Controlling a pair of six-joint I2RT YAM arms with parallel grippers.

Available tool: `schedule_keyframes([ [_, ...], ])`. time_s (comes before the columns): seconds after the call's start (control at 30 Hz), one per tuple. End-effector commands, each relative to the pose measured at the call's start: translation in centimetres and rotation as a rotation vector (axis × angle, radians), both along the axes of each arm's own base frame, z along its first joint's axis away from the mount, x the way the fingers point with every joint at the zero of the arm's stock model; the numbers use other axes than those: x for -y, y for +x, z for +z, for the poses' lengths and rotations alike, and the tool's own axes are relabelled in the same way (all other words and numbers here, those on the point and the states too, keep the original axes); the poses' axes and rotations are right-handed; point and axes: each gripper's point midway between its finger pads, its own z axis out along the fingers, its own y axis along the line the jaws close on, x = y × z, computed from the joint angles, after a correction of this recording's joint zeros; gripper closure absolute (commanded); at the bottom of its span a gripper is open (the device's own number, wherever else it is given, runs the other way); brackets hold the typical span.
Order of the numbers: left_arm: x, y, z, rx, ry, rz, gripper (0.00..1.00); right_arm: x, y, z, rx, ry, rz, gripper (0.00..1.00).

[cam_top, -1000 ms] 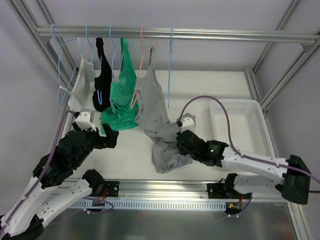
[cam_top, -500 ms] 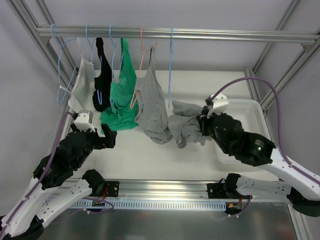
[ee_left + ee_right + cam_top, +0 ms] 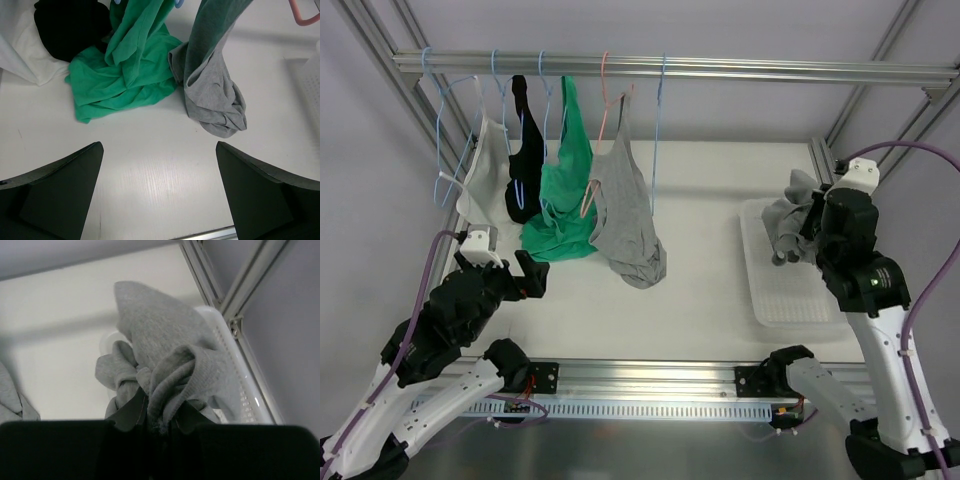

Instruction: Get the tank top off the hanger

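My right gripper (image 3: 800,238) is shut on a bunched grey tank top (image 3: 788,218), held up over the back left corner of the white basket (image 3: 800,300). In the right wrist view the cloth (image 3: 170,340) bulges out between the jaws of that gripper (image 3: 160,410), free of any hanger. An empty blue hanger (image 3: 659,130) hangs on the rail (image 3: 740,70). My left gripper (image 3: 528,276) stands open high over the table, near the hanging clothes; nothing lies between its jaws (image 3: 159,150).
White (image 3: 485,170), black (image 3: 527,150), green (image 3: 565,190) and grey (image 3: 625,210) garments hang from hangers at the rail's left, their bottoms pooling on the table. The basket's rim (image 3: 235,360) lies by the frame post at the right.
My right arm has carried the grey tank top from the table's middle to the right and up, over the basket. The left arm has barely shifted.
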Motion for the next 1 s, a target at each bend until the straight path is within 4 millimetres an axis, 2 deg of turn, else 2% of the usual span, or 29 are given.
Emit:
schedule_keyframes([
  [0.0, 0.2, 0.1, 0.0, 0.003, 0.003, -0.006, 0.02, 0.5, 2.1, -3.6, -0.054, 0.131, -0.016, 1.00],
  [0.03, 0.2, 0.1, 0.0, 0.002, 0.002, -0.009, 0.01, 0.2, 2.5, -6.3, -0.111, 0.165, -0.001, 1.00],
  [0.07, 0.2, 0.1, 0.0, 0.002, 0.002, -0.009, 0.01, 1.1, 3.4, -7.0, -0.095, 0.191, -0.033, 1.00],
  [0.13, 0.3, 0.1, 0.1, 0.004, 0.001, -0.012, 0.01, 1.4, 4.6, -10.6, -0.178, 0.253, -0.056, 1.00],
  [0.17, 0.3, 0.1, 0.1, 0.005, -0.001, -0.015, 0.01, 1.6, 5.3, -11.4, -0.186, 0.270, -0.061, 1.00],
  [0.2, 0.4, 0.0, 0.1, 0.004, -0.001, -0.018, 0.01, 2.4, 6.1, -13.3, -0.237, 0.312, -0.091, 1.00],
  [0.3, 0.4, 0.0, 0.2, 0.006, -0.002, -0.023, 0.01, 3.4, 7.5, -16.2, -0.301, 0.356, -0.128, 0.99],
  [0.33, 0.3, -0.1, 0.3, 0.013, -0.008, -0.023, 0.01, 3.5, 7.7, -16.8, -0.317, 0.357, -0.136, 0.93],
  [0.37, 0.2, -0.1, 0.4, 0.015, -0.008, -0.019, 0.01, 3.5, 8.0, -16.9, -0.321, 0.361, -0.134, 0.73],
  [0.43, 0.0, -0.2, 0.6, 0.025, -0.017, -0.012, 0.01, 3.1, 8.2, -17.3, -0.337, 0.377, -0.121, 0.48],
  [0.47, -0.1, -0.2, 0.7, 0.029, -0.020, -0.006, 0.01, 3.2, 8.0, -17.2, -0.338, 0.375, -0.129, 0.24],
  [0.53, -0.1, -0.2, 1.0, 0.031, -0.031, -0.003, 0.01, 3.8, 7.5, -16.4, -0.311, 0.354, -0.164, 0.01],
  [0.67, 0.2, 0.1, 2.2, 0.029, -0.047, 0.002, 0.01, 4.9, 5.2, -11.8, -0.181, 0.306, -0.198, 0.01],
  [0.8, 1.2, 0.2, 5.5, 0.051, -0.090, -0.032, 0.01, 4.7, 2.7, -7.7, -0.078, 0.287, -0.172, 0.01],
  [0.83, 1.8, 0.4, 6.1, 0.042, -0.092, -0.052, 0.01, 4.3, 2.3, -7.2, -0.060, 0.294, -0.147, 0.00],
  [0.87, 1.9, 0.3, 8.0, 0.068, -0.117, -0.058, 0.01, 3.8, 1.8, -6.8, -0.042, 0.304, -0.119, 0.01],
  [0.9, 2.6, 1.0, 8.2, 0.048, -0.101, -0.059, 0.01, 2.1, 1.2, -5.5, 0.007, 0.339, -0.030, 0.00],
  [0.93, 2.8, 1.5, 9.0, 0.050, -0.098, -0.054, 0.01, 0.8, 0.9, -5.9, 0.009, 0.371, 0.038, 0.00],
  [0.97, 3.0, 1.5, 11.2, 0.079, -0.116, -0.061, 0.01, -1.6, 0.8, -5.1, 0.036, 0.416, 0.172, 0.00],
])
